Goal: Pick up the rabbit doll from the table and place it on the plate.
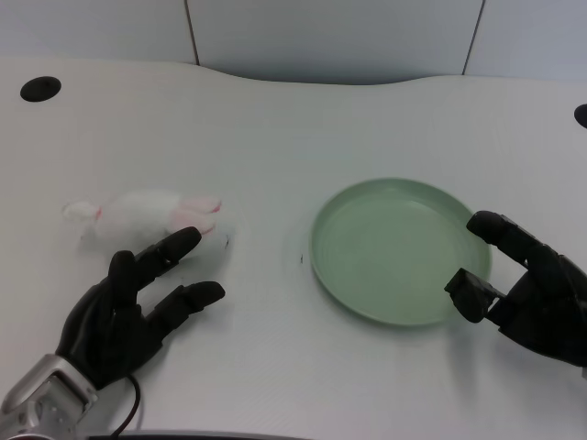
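A white rabbit doll (pixel 147 216) with pink ears lies on its side on the white table, left of centre. My left hand (pixel 133 307) sits just below and in front of it, fingers spread and reaching toward the doll, with one fingertip close to its pink ears; it holds nothing. The pale green plate (pixel 367 284) rests right of centre, with nothing on it.
My right hand (pixel 527 284) hovers at the plate's right rim, fingers curled over its edge. A black round hole (pixel 40 88) marks the table's far left corner, another shows at the far right edge. The table's back edge curves near the wall.
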### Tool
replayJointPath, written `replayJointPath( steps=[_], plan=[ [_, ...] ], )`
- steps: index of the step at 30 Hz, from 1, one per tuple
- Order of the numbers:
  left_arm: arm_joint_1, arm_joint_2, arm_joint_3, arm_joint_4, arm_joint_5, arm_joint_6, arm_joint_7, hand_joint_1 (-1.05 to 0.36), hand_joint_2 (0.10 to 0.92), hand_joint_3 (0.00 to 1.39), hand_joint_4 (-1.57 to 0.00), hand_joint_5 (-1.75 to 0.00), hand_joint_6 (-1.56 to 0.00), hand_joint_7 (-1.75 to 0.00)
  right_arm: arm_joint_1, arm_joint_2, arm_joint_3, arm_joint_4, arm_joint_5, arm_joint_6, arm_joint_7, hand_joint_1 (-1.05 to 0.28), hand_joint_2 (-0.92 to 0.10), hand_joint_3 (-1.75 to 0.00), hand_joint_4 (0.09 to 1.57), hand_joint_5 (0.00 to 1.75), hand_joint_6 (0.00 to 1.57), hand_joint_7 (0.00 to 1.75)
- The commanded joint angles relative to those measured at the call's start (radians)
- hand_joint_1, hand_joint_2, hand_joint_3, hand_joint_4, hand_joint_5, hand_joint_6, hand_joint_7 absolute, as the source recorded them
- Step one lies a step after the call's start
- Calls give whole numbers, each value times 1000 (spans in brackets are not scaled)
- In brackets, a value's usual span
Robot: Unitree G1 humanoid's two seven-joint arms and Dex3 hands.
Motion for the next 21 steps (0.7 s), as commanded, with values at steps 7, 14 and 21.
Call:
replayJointPath(
  steps=[7, 14, 21],
  plan=[
    [-2, 17, 5, 6, -2, 5, -5, -903, 921, 497, -287, -1255, -689, -10, 3, -19, -7, 4, 5, -7, -3, -732, -921, -382, 521, 1746, 450, 1326],
    [1, 16, 4, 3, -2, 8, -2, -904, 921, 492, -293, -1255, -684, -7, 6, -20, -7, 3, 3, -15, -4, -744, -921, -356, 514, 1746, 452, 1327],
    [2, 16, 6, 5, -2, -1, -11, -901, 921, 488, -293, -1258, -684, -7, 5, -18, -6, 2, 5, -10, -5, -744, -921, -345, 512, 1746, 454, 1326]
  ],
)
